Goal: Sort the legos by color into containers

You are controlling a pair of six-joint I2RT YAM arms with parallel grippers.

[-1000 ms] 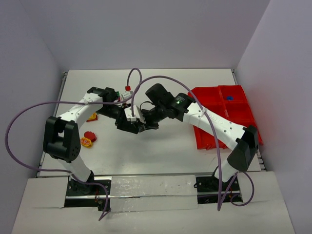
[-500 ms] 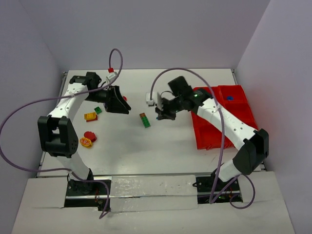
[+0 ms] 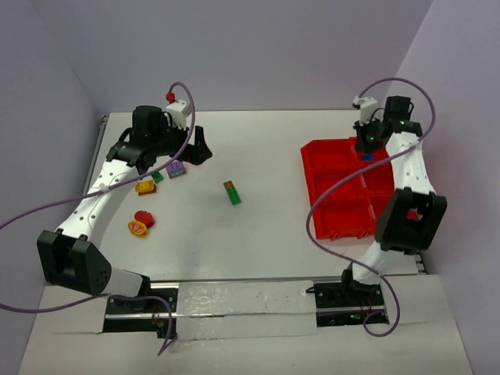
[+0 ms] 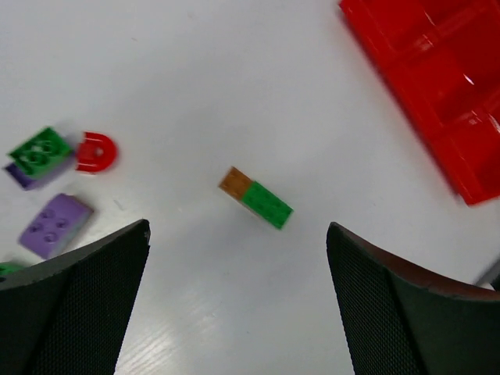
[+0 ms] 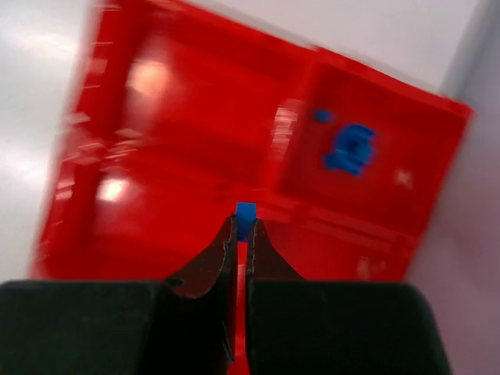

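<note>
From above, the left pincer (image 3: 198,148) hangs over the far left part of the table (image 3: 258,234), jaws spread wide with nothing between them. A purple brick (image 3: 176,168) lies just beside it on the arm's side. Past that, nearer the bases, lie a green bit (image 3: 157,177), an orange-and-red brick (image 3: 145,187) and two reddish pieces (image 3: 141,222). A green-and-brown brick (image 3: 233,192) lies apart from this pincer, on the side toward the red tray (image 3: 344,219). The right pincer (image 3: 364,145) is over the tray's far edge with its jaws together; what it holds cannot be told from here. In the left wrist view, the left pincer (image 4: 238,228) is fully open and empty. The green-and-brown brick (image 4: 256,198) lies on the table (image 4: 195,78) just ahead of the gap between the fingers (image 4: 78,312). Ahead and to the left are the purple brick (image 4: 55,225), a red horseshoe piece (image 4: 96,151) and a green brick stacked on purple (image 4: 39,152). The red tray (image 4: 437,86) is ahead to the right. In the right wrist view, the right pincer (image 5: 241,226) is shut tight, pinching a small blue bit (image 5: 246,211) at its very tips. The blurred red tray (image 5: 156,156) fills the space beneath it. More blue pieces (image 5: 351,148) lie in the compartment ahead and to the right of the tips.
</note>
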